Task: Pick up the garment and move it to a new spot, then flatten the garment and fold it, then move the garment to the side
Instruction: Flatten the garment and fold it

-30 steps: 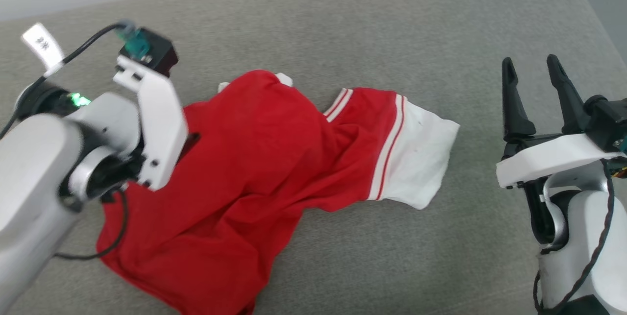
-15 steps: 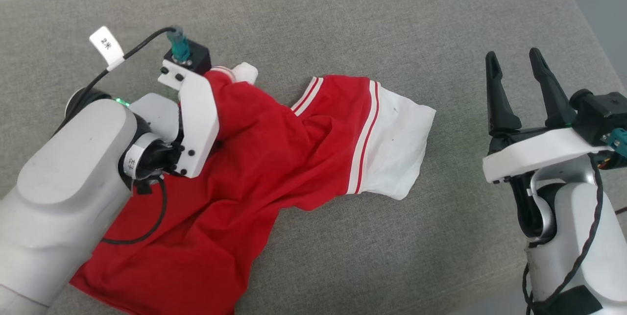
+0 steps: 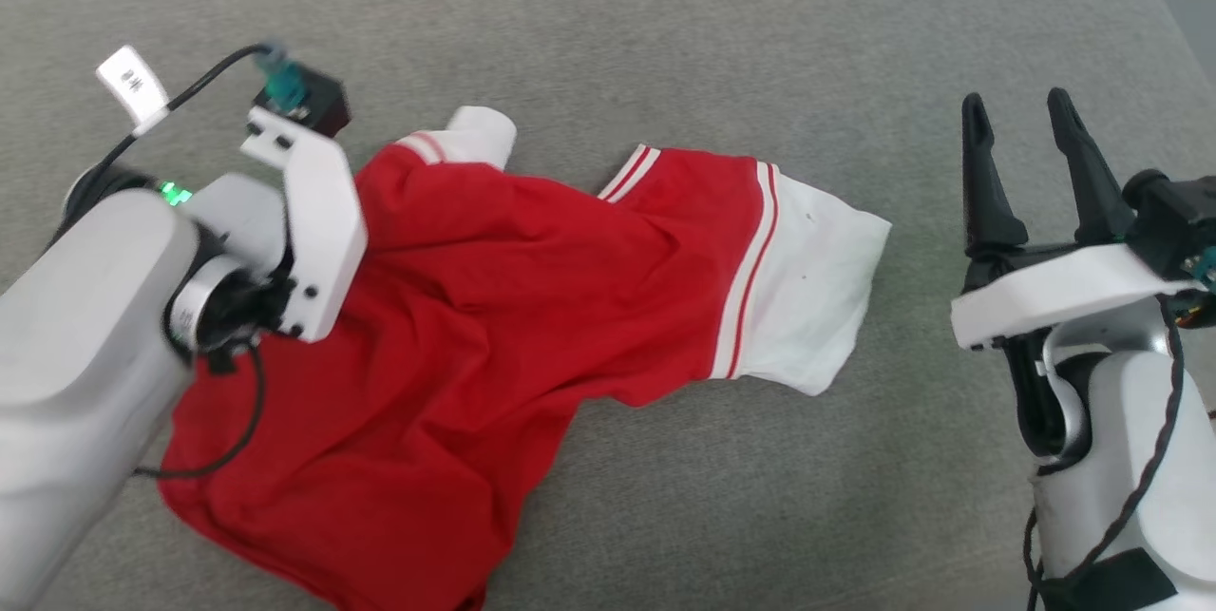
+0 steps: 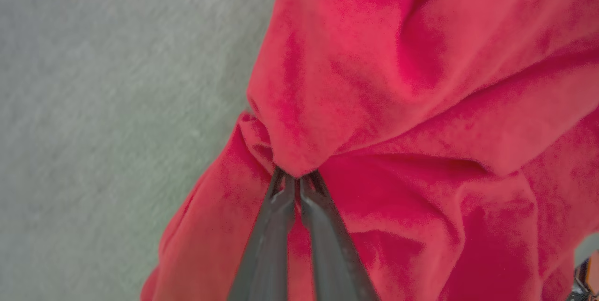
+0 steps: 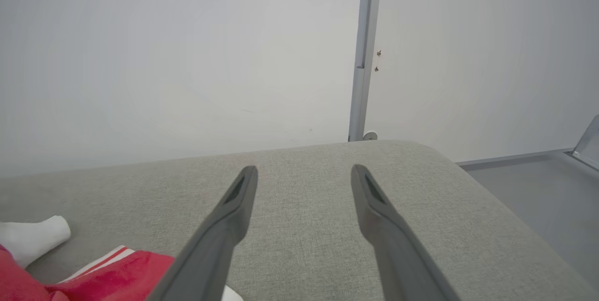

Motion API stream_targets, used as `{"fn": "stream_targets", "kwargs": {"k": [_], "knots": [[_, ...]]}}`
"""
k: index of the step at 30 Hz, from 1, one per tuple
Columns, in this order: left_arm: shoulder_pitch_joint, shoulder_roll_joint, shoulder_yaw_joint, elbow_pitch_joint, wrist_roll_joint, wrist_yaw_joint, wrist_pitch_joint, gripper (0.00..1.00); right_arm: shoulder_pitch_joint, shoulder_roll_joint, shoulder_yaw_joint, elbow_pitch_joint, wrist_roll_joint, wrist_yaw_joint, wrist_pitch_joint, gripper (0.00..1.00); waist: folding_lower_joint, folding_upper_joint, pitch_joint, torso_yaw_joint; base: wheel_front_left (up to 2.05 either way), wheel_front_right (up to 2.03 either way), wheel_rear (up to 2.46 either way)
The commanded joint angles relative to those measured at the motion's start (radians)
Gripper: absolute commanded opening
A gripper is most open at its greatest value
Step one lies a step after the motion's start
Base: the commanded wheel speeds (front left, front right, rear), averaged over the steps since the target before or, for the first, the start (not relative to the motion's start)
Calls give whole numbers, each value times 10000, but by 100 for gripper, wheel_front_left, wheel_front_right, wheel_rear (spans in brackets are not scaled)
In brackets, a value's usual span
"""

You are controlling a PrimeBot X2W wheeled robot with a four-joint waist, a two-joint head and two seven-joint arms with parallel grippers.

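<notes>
L gripper [image 4: 295, 180] pinching garment [image 3: 456, 326] | red knit, rumpled | pad [image 3: 665, 41] grey weave

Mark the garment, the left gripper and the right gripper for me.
garment [image 3: 475, 307], head view, on its crumpled red body.
left gripper [image 4: 295, 180], left wrist view, where its shut jaws pinch a red fold.
right gripper [image 3: 1015, 107], head view, midway between its open fingertips.

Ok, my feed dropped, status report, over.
Left pincer shut on garment fold. Right pincer open, apart from it. Garment crumpled on grey cushion. No obstacles seen.
</notes>
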Motion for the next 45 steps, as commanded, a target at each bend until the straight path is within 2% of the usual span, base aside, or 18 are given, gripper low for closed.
{"fn": "stream_targets", "kwargs": {"k": [1,2,4,10,14,18,19,20,21,27,31,38,45], "knots": [[225,94,31,-78,-62,105,64,0,107,13,-35,-44,-50,1,38,100,0,0,-100,144,0,0,0],[573,543,177,-711,-236,417,240,0,142,7,-151,-131,-124,-1,89,100,0,0,-158,297,0,0,0],[1046,1042,284,-1401,-423,762,422,0,216,10,-246,-220,-152,1,179,100,0,0,-193,429,0,0,0],[3068,2305,557,-3385,-1167,2034,656,0,289,9,-423,-517,-224,1,362,100,0,0,-182,737,0,0,0],[4275,2622,384,-4190,-1514,2638,727,0,291,9,-450,-635,-255,1,477,100,0,0,-112,911,0,0,0],[4676,2531,401,-4550,-1559,2890,390,0,183,9,-414,-744,-267,1,584,100,0,0,-40,1027,0,0,0],[4619,2530,490,-4624,-1492,2866,227,20,164,9,-396,-771,-253,1,595,100,0,0,-39,1046,0,0,0],[4524,2565,580,-4690,-1436,2823,112,52,156,10,-382,-786,-243,1,599,100,0,0,-42,1060,0,0,0],[4407,2600,696,-4746,-1447,2846,42,100,148,10,-383,-797,-247,1,611,100,0,0,-50,1075,0,0,0],[3459,3089,1304,-5274,-1522,3013,417,100,208,10,-284,-880,-203,1,669,100,0,0,-111,1041,0,0,0],[2545,3278,1543,-5117,-1285,2831,732,100,262,11,-122,-991,-115,1,689,100,0,0,-64,870,0,0,0],[1140,2621,1421,-3187,-799,2294,817,100,260,7,41,-985,52,1,611,100,0,0,113,425,0,0,0],[623,2033,1076,-1423,-576,1863,841,100,275,12,67,-1030,140,1,597,100,0,0,356,77,0,0,0]]}}
